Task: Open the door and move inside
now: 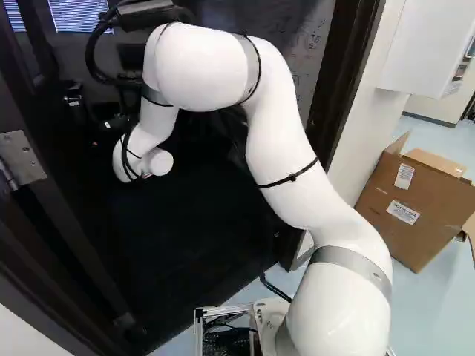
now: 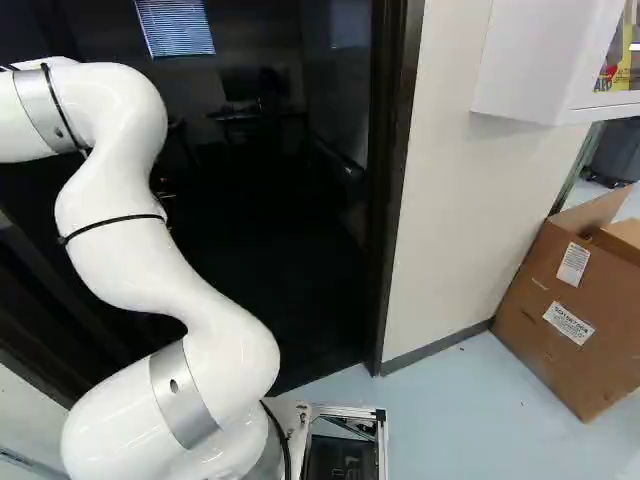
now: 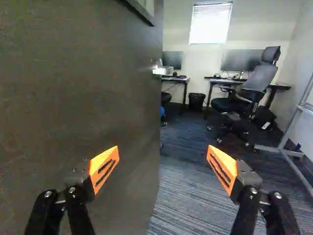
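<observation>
Holds orange-padded fingers (image 3: 103, 169) wide apart near the open door (image 3: 83, 88), facing an office chair (image 3: 259, 81), a desk (image 3: 211, 88), a black bin (image 3: 197, 102) and a metal-framed stand (image 3: 292, 127) inside, with a cardboard box (image 1: 423, 204) outside beyond the doorway's frame (image 2: 393, 190).

arm (image 1: 286, 152): raised, bent | hand (image 3: 163, 154): fingers spread wide apart

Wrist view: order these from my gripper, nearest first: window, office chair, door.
1. Door: right beside the gripper, next to one of its spread fingers.
2. Office chair: ahead, beyond the door's edge, on the carpet.
3. Window: farthest, in the back wall.
</observation>
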